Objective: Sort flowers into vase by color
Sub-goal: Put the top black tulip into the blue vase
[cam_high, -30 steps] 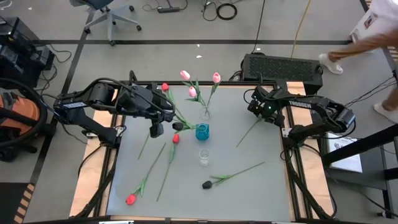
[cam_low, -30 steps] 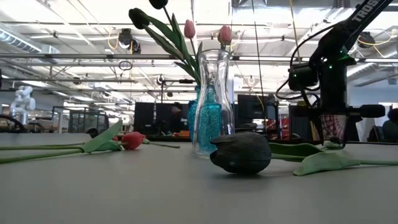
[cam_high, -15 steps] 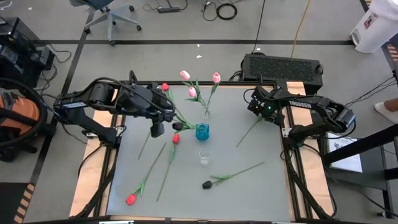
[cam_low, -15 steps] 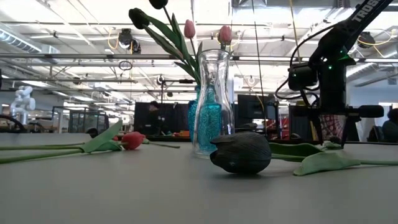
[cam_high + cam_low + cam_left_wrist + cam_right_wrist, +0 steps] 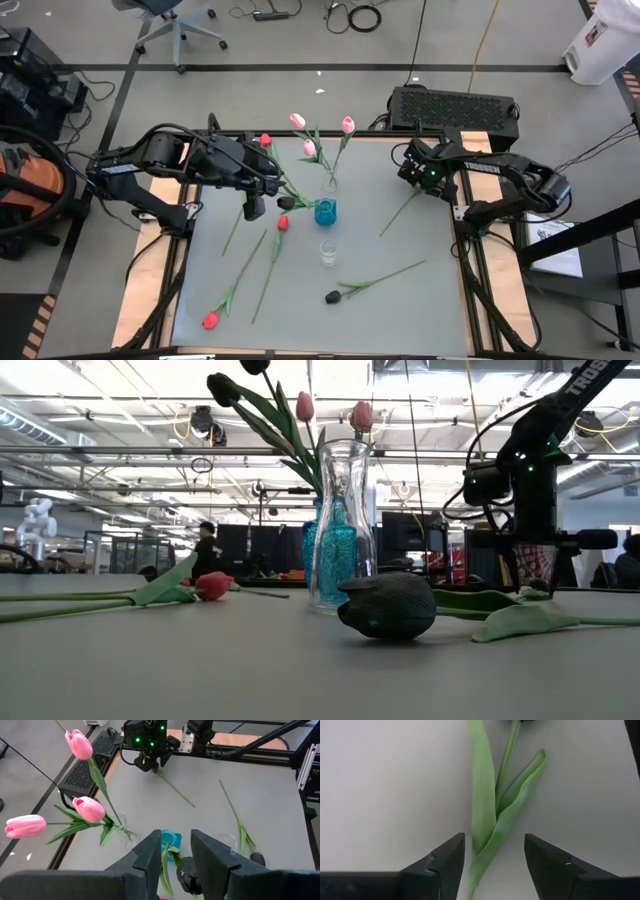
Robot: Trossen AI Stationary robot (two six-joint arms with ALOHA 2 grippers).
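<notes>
My left gripper (image 5: 172,855) is open above the blue vase (image 5: 168,839) (image 5: 325,211). The green stem (image 5: 165,865) of a black tulip (image 5: 187,876) standing in that vase runs between its fingers. Two black heads (image 5: 225,387) lean out of the blue vase toward the left arm. Three pink tulips (image 5: 310,148) stand in a clear vase (image 5: 330,183). My right gripper (image 5: 492,850) (image 5: 418,180) is open, low over the leaves (image 5: 492,820) of a tulip lying near the table's far right corner, one finger on each side.
An empty small glass (image 5: 328,252) stands in front of the blue vase. Loose on the table lie a black tulip (image 5: 332,296), two red tulips (image 5: 283,222) (image 5: 210,320) and a bare stem (image 5: 235,235). Another red head (image 5: 265,140) shows beside the left arm.
Both arms and all the flowers have kept still. A person beyond the table's far right corner has walked out of the high view.
</notes>
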